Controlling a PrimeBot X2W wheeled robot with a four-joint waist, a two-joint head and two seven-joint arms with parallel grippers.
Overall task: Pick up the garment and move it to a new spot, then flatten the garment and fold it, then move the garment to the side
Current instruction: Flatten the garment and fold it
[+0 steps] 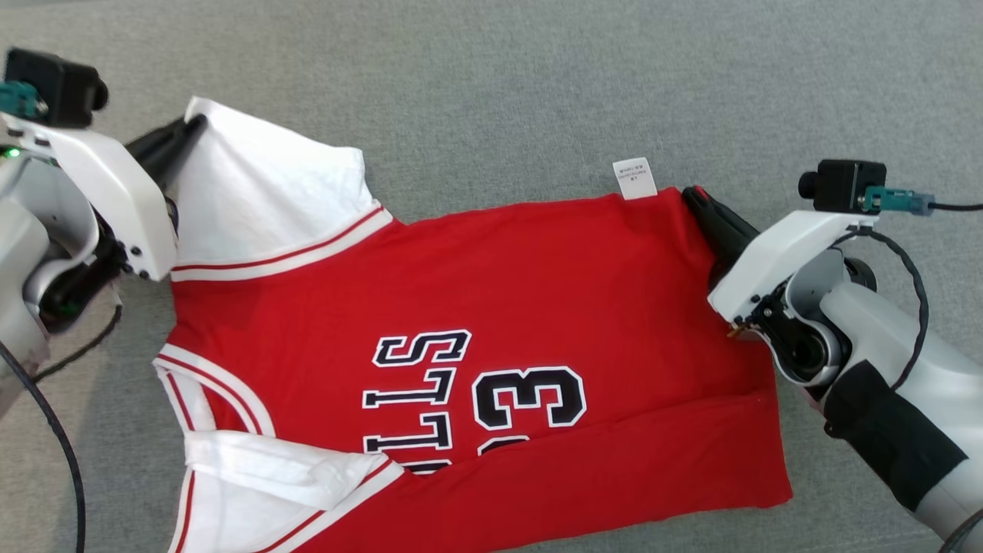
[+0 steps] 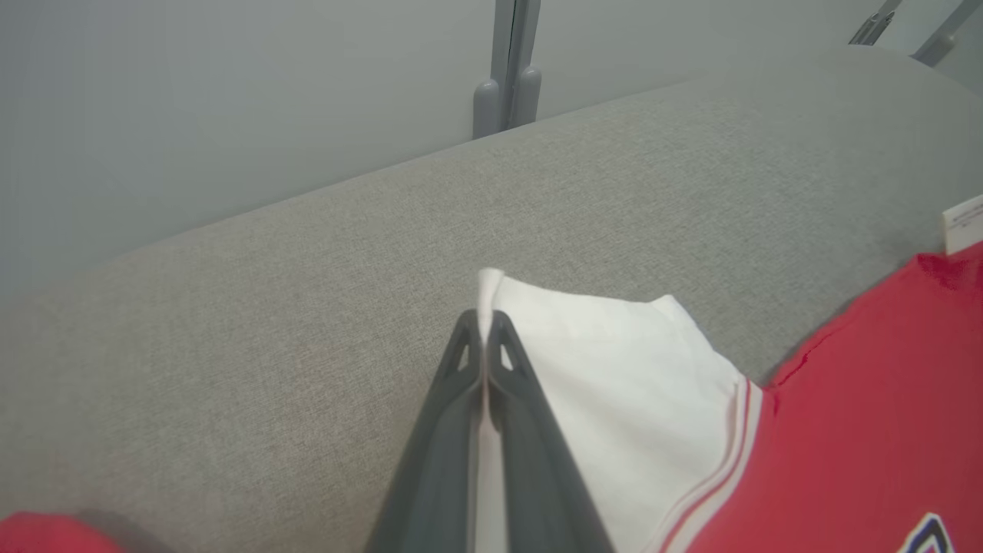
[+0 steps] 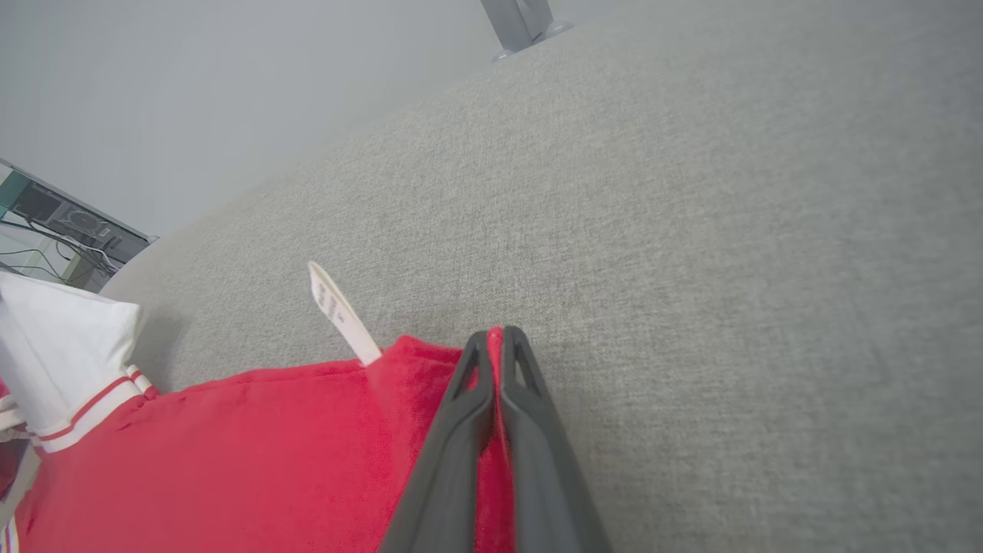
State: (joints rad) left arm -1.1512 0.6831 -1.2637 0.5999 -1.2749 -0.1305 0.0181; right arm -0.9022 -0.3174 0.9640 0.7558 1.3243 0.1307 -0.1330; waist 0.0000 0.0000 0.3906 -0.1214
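Note:
The garment (image 1: 476,307) is a red jersey with white sleeves and black-and-white lettering, spread across a grey fabric surface. My left gripper (image 1: 196,123) is shut on the tip of the upper white sleeve (image 2: 614,369), with white cloth pinched between its fingers (image 2: 461,399). My right gripper (image 1: 691,193) is shut on the red hem corner (image 3: 430,430) at the garment's right, next to a white care label (image 1: 635,178). Red cloth shows between the right fingers (image 3: 530,415). A second white sleeve (image 1: 261,476) lies crumpled at the bottom left.
The grey upholstered surface (image 1: 491,77) extends beyond the garment on all sides. Its far edge meets a pale wall with a grey metal post (image 2: 511,69). Black cables (image 1: 54,430) hang by my left arm.

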